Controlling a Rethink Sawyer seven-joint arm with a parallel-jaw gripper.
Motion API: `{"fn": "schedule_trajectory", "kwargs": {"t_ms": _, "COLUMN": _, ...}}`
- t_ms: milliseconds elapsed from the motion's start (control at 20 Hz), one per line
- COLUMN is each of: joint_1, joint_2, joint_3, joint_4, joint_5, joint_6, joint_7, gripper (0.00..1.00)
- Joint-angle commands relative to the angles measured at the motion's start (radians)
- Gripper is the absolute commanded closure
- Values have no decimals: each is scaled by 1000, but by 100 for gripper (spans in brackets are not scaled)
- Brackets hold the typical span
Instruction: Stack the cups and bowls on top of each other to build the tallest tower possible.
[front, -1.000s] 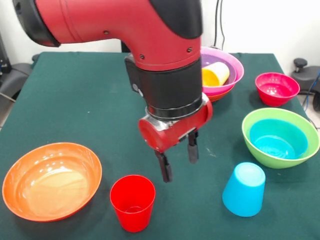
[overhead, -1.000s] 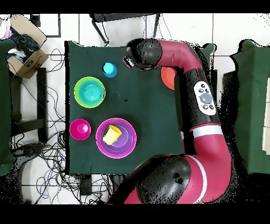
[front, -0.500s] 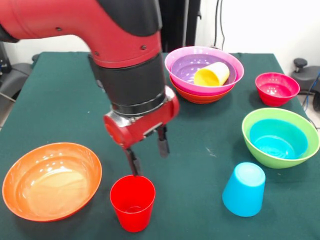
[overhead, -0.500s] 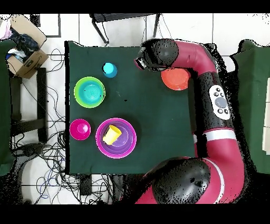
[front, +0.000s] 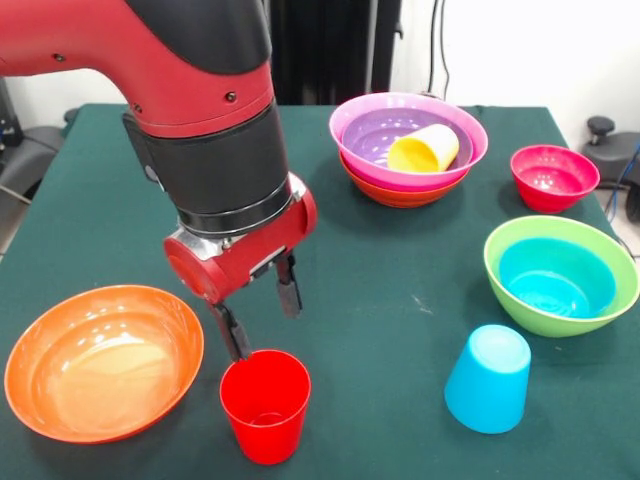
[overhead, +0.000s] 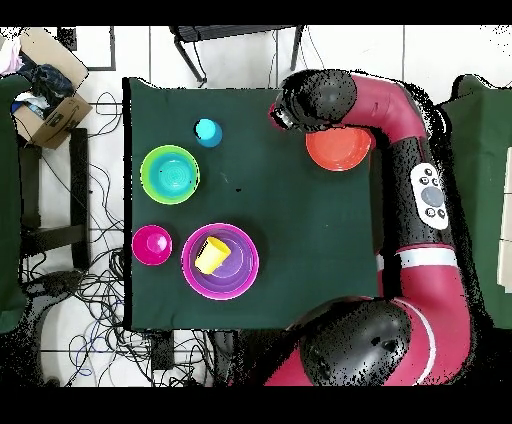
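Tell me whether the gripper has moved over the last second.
Yes. In the front view the gripper, fingers open, has shifted left from above the bare cloth toward the orange bowl, and now hangs just above the red cup.

The arm (front: 150, 60) consists of glossy red housings with rounded contours, joined by black sections. Small dark screws sit in the red shell near the wrist. The wrist (front: 215, 170) is a black cylinder ending in a silver ring and a red cylindrical head. Two slim black fingers (front: 289, 290) project from the gripper (front: 262, 320). A grey button panel (overhead: 432, 198) is mounted on the upper link.
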Motion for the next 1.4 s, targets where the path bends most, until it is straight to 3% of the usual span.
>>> {"fn": "schedule_trajectory", "kwargs": {"t_ms": 50, "joint_1": 41, "joint_2": 16, "joint_3": 25, "joint_4": -44, "joint_5": -66, "joint_6": 66, "joint_7": -248, "gripper": 0}}
{"fn": "schedule_trajectory", "kwargs": {"t_ms": 800, "joint_1": 39, "joint_2": 18, "joint_3": 18, "joint_4": -18, "joint_5": -72, "joint_6": 56, "joint_7": -273, "gripper": 0}}
{"fn": "schedule_trajectory", "kwargs": {"t_ms": 1400, "joint_1": 28, "joint_2": 76, "joint_3": 0, "joint_4": -6, "joint_5": -112, "joint_6": -11, "joint_7": -279, "gripper": 0}}
